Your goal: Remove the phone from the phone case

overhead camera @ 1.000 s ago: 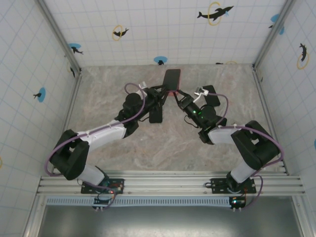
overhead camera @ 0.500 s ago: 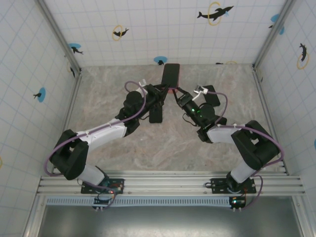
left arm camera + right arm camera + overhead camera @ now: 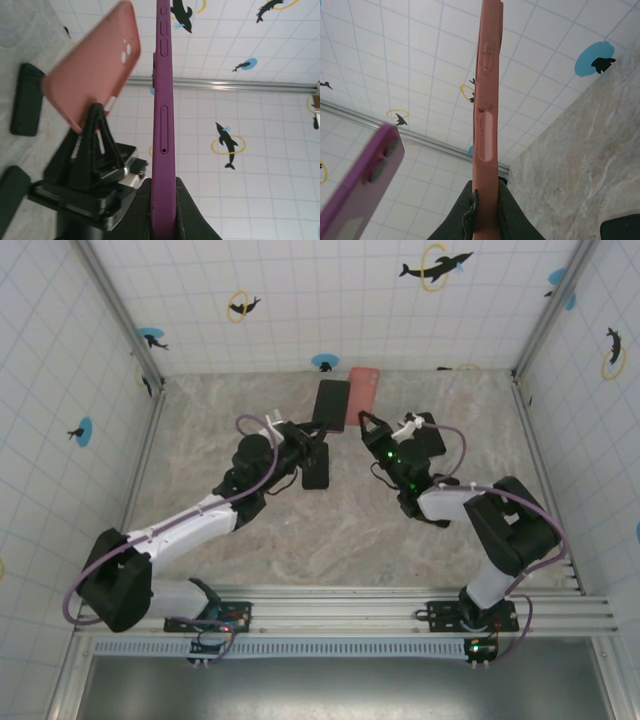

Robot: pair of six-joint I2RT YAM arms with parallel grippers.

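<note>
Purple phone [image 3: 163,150] stands edge-on btwn the fingers of the left gripper [image 3: 163,222] in the left wrist cam. Its lower end is pinched there, and the side buttons and SIM slot face the lens. We read those fingers as closed tight on the phone, w/ no gap left beside it.

Salmon-pink case [image 3: 487,125] sits the same way in the right gripper [image 3: 485,212], edge-on w/ its lower end clamped. The fingers are narrow, w/ the case filling the space btwn them.

From the top cam we see both items held off the marbled table [image 3: 230,420] over its far part, near the back wall. The case is just right of the phone and slightly farther back, w/ no table showing btwn them. They don't touch, so the phone is fully out of the case, and each gripper holds one item only.
</note>
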